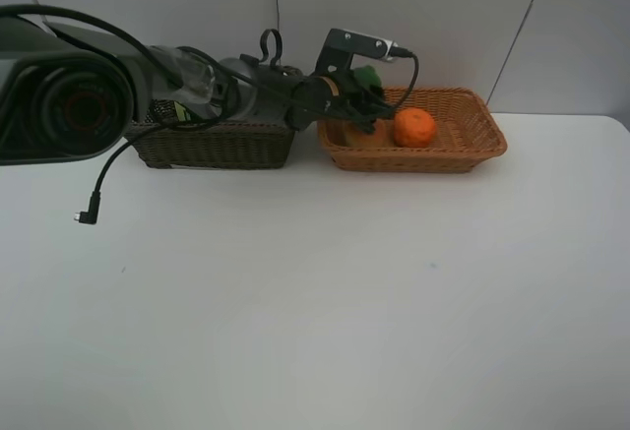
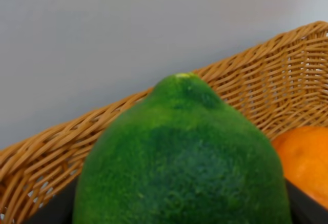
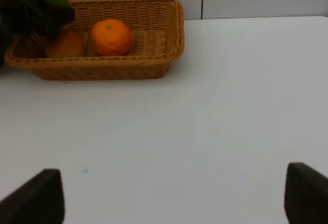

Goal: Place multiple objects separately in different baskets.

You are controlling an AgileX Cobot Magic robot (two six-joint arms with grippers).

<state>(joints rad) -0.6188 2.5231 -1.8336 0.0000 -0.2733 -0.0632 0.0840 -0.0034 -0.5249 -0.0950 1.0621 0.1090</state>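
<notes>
**A:** What sits on the white table (image 1: 315, 292)?

**B:** Two woven baskets against the back wall. Take the light tan basket (image 1: 463, 145) as the landmark. The dark brown basket (image 1: 217, 145) stands just beside its left end, partly hidden by the left arm.

**A:** What is inside the tan basket?

**B:** An orange (image 1: 414, 127) lies near the middle. A red-yellow peach-like fruit (image 3: 65, 44) lies beside the orange, toward the basket's left end.

**A:** And the arms?

**B:** The left gripper (image 1: 372, 95) reaches over the tan basket's left end, its fingers clamped on a green round fruit (image 2: 182, 157). The fruit is held above the basket's floor, near the back wall of the weave, with the orange just beside it.

**A:** The other gripper?

**B:** The right gripper (image 3: 174, 193) hangs over bare table, well apart from the tan basket, on its front side. Its two dark fingertips (image 3: 36, 198) stand wide apart with nothing between them.
</notes>
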